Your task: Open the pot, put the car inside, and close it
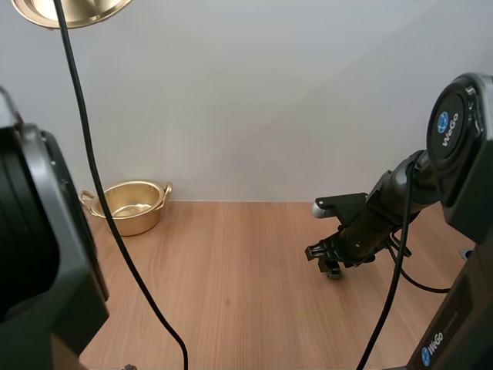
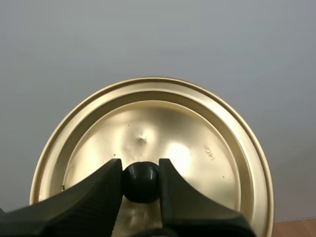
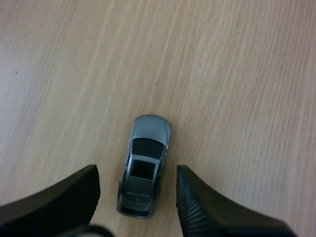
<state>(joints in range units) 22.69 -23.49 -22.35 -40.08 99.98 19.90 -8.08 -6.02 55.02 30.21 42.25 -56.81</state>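
Note:
The gold pot stands lidless at the table's far left. Its gold lid is held up in the air, my left gripper shut on the lid's black knob; the lid's edge shows high above the pot. A small grey toy car lies on the wood. My right gripper hangs open just over it, one finger on each side of the car's rear, apart from it. In the high view my right gripper is low over the table at the right.
The wooden table has bare room between the pot and my right arm. A pale wall stands behind it.

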